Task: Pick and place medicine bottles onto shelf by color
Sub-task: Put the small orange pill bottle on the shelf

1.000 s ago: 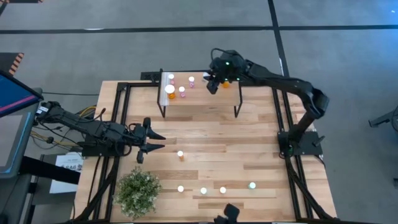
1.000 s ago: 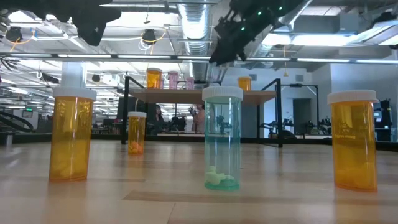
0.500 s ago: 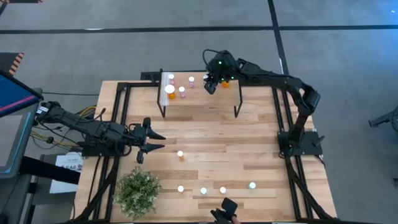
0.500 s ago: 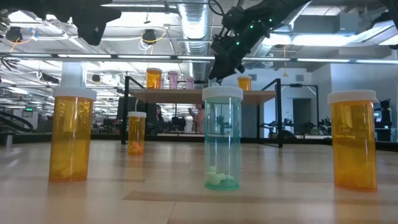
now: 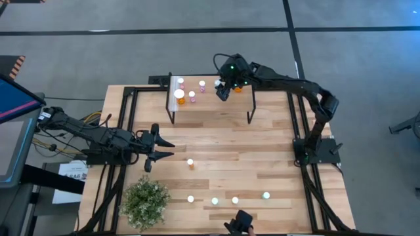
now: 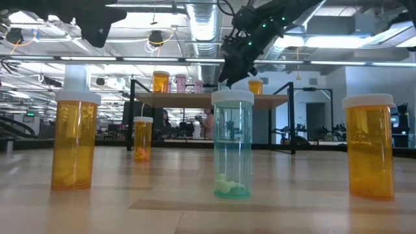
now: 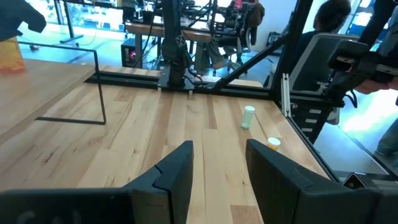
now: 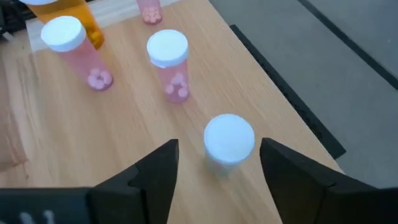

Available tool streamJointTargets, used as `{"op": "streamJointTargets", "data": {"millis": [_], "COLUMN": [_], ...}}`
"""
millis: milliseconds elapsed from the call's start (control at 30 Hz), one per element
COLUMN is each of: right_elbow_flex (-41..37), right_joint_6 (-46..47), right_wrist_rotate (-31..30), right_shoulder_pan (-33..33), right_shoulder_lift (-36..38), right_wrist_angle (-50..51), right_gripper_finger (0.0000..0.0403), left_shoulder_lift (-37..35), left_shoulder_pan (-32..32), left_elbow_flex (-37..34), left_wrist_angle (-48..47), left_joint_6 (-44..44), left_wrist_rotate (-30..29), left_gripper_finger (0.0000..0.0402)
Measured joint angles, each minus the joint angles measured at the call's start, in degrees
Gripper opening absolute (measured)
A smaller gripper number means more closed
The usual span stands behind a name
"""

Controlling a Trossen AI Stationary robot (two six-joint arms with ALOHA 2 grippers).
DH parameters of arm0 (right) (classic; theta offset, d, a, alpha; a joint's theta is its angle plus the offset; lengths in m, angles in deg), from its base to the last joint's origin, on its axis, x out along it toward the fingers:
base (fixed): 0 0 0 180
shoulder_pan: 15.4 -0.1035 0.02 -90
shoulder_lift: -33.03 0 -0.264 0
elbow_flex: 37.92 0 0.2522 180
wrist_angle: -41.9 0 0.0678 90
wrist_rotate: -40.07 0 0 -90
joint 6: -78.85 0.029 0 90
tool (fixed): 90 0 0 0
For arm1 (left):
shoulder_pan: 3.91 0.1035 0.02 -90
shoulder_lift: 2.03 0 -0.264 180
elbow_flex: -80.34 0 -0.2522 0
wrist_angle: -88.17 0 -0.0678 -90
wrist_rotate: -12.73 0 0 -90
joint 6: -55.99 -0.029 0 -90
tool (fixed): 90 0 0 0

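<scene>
A white-capped bottle [image 8: 229, 144] stands upright on the shelf [image 8: 205, 56], between the spread fingers of the right gripper [image 8: 216, 168], apparently just set down near two pink bottles [image 8: 169, 65] to group colors. Its body color is hidden under the cap. The overhead view adds the left gripper [image 5: 156, 149], part-open and empty, waiting over the table [image 5: 262, 151] near an orange bottle [image 5: 190, 163].

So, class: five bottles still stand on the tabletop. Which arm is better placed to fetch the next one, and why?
Probably the left. Its tool hangs open over the table, close to the nearest orange bottle. The right tool is open above the shelf, over a bottle standing there.
</scene>
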Motion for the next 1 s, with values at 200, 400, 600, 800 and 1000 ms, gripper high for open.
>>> {"op": "streamJointTargets", "data": {"millis": [200,400,600,800,1000], "right_elbow_flex": [0.0,0.0,-2.9,-12.2,-22.2], "right_joint_6": [0.3,0.7,1.3,4.5,10.3], "right_wrist_rotate": [-0.4,-0.6,-1.3,-5.3,-8.8], "right_shoulder_pan": [0.3,-1.0,-6.5,-15.5,-27.3], "right_shoulder_lift": [2.8,10.0,18.2,25.9,30.7], "right_wrist_angle": [3.9,9.2,12.6,12.2,6.6], "right_gripper_finger": [0.0253,0.0253,0.0253,0.0253,0.0253], "left_shoulder_lift": [0.0,0.0,0.0,0.0,0.0], "left_shoulder_pan": [0.0,0.0,0.0,0.0,0.0], "left_elbow_flex": [0.0,0.0,0.0,0.0,0.0], "left_wrist_angle": [0.0,-0.1,-0.5,-0.5,-0.4], "left_joint_6": [0.1,0.4,1.3,2.0,2.1], "left_wrist_rotate": [-0.1,-0.1,0.0,0.2,0.2], "left_gripper_finger": [0.0135,0.0135,0.0135,0.0135,0.0135]}}
